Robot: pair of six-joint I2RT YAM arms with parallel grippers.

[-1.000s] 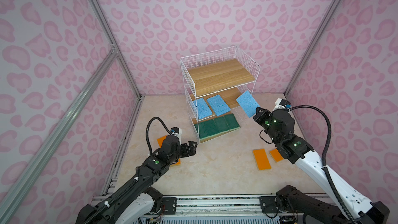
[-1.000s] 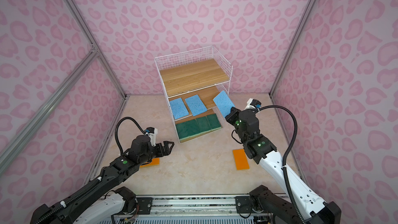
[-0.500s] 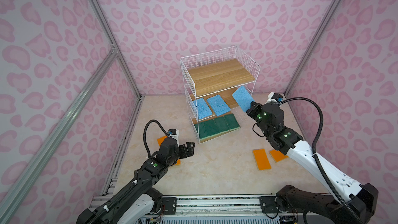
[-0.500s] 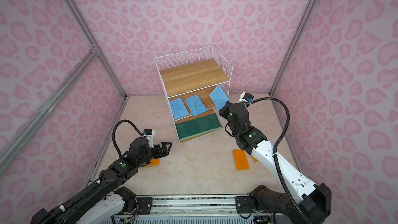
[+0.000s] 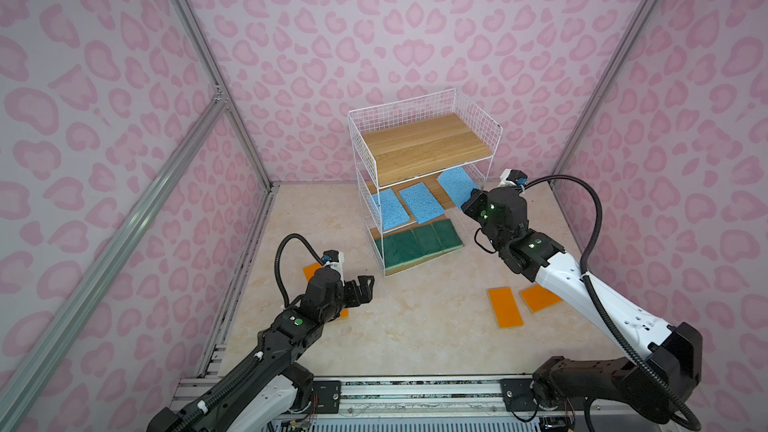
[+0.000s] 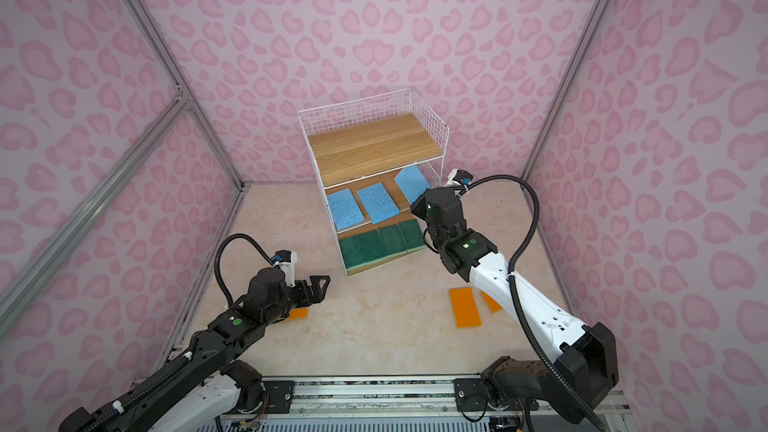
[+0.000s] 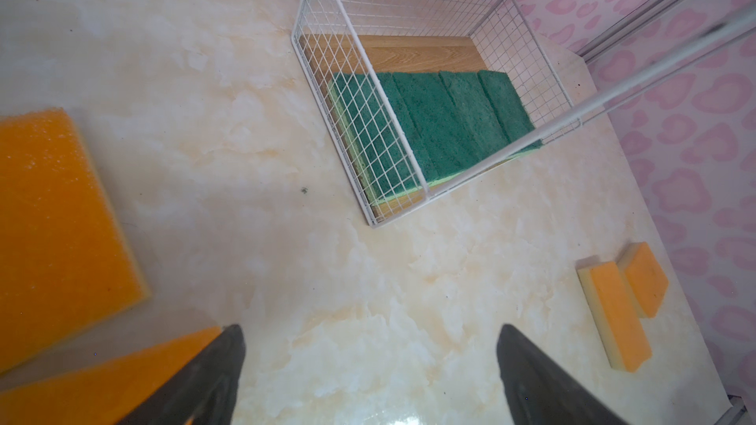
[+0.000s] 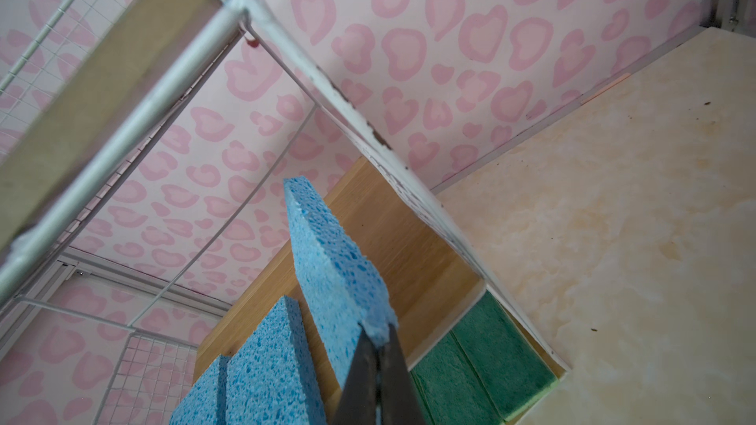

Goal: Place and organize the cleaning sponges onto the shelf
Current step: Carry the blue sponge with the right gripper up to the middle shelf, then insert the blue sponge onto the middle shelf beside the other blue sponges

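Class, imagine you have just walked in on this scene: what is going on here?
The right gripper is shut on a blue sponge, holding it over the middle board of the shelf, beside two other blue sponges lying there. Four green sponges lie on the bottom board. The left gripper hangs open near two orange sponges; two more lie on the floor to the right.

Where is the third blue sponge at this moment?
In both top views the third blue sponge is at the right end of the middle tier of the shelf, pinched by the right gripper, beside the two blue sponges lying there.
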